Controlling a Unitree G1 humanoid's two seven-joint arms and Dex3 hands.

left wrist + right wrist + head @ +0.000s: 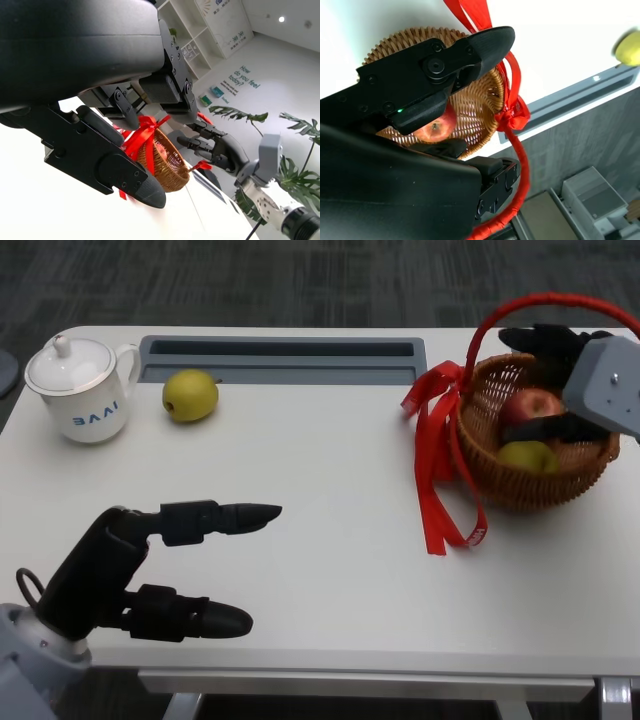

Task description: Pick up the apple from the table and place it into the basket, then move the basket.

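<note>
While the red apple (533, 404) already lay inside the wicker basket (500, 478), beside a yellow-green fruit (527, 456), it looked firm, smooth and fairly light, a thing that could roll or slip if squeezed badly. The right hand (556, 358) hovered over the basket's mouth with its fingers (470, 47) spread above and around the apple; whether they were touching or pinching it could not be told from any view. For the move that remained, the basket seemed the thing to think about: stiff woven sides, light even with its load, and a tall red handle (560, 304) arching over it, which was judged the natural place to take hold, near its top so the load would hang level. A red ribbon (436, 455) tied at the handle's base trailed onto the tabletop (330, 490) and was soft enough to snag. Counted up, there was one red apple, one basket, one yellow-green fruit in it and one more such fruit (190, 395) lying well apart near one white lidded cup (80, 388). The left hand (140, 570) was held up at the near edge, its fingers apart and holding nothing
</note>
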